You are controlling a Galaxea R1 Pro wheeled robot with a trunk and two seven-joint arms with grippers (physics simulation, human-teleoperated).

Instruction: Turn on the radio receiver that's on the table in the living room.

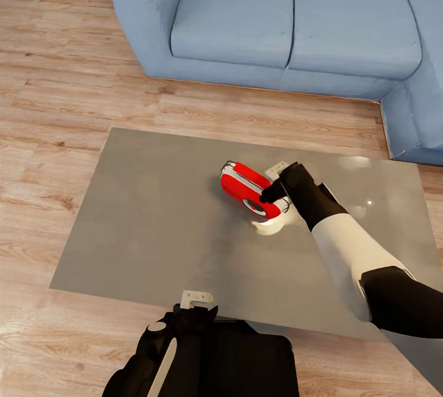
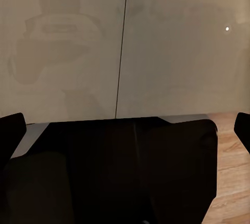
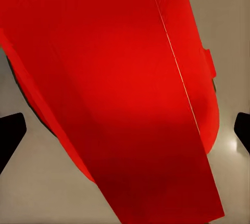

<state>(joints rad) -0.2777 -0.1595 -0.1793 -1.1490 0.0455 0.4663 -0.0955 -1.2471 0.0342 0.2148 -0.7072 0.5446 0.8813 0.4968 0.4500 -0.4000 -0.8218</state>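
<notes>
The red radio receiver (image 1: pixel 243 186) with white trim lies slanted near the middle of the glossy grey table (image 1: pixel 141 224); its round dark dial (image 1: pixel 253 205) faces the near side. My right gripper (image 1: pixel 274 195) is down at the radio's dial end, open, one black finger (image 1: pixel 276 169) showing against the red case. Seen from the right wrist, the red radio (image 3: pixel 120 78) spans the gap between the two dark fingertips (image 3: pixel 10 136). My left gripper (image 1: pixel 195 300) hovers open at the table's near edge, nothing between its fingers (image 2: pixel 10 130).
A blue L-shaped sofa (image 1: pixel 289 21) runs behind the table and along the right. Light wood plank floor (image 1: pixel 55 95) surrounds the table. My dark trunk (image 1: pixel 234 360) sits just below the table's near edge.
</notes>
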